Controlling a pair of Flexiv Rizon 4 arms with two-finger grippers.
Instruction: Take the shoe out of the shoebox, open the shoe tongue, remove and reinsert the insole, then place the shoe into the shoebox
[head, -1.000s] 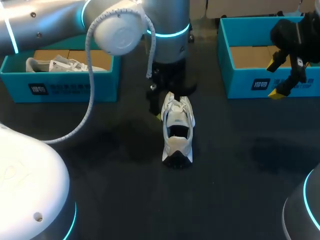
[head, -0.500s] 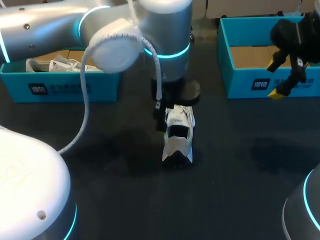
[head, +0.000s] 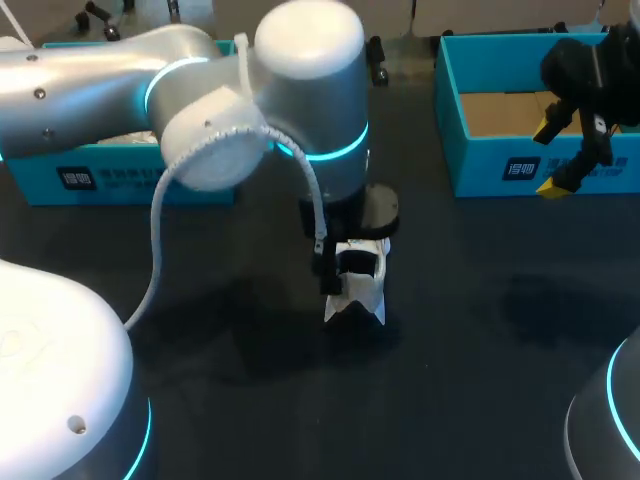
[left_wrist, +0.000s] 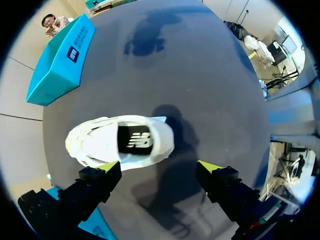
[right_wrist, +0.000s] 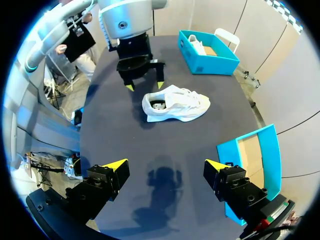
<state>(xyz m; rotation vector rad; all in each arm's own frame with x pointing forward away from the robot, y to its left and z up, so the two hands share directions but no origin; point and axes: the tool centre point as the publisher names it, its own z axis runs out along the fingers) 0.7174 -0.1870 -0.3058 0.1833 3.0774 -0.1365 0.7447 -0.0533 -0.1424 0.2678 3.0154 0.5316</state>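
A: Where is the shoe found?

B: A white shoe is seen standing on its sole near the middle of the dark table, outside both boxes. It is partly covered from above by the left arm. In the left wrist view its opening is turned upward and a dark printed patch is seen inside.

A: How is the left pincer set?

B: The left pincer is held above the shoe with its yellow-tipped fingers spread wide. Nothing is gripped. One fingertip is seen over the shoe's edge, but contact cannot be told. In the right wrist view it is shown just beside one end of the shoe.

A: And the right pincer?

B: The right pincer is held wide open and empty at the front wall of the right teal shoebox, well apart from the shoe. A brown cardboard floor is shown inside that box.

A: Is another box shown?

B: A left teal shoebox is set at the far left, largely hidden by the left arm. In the right wrist view a second white shoe is seen lying inside it.
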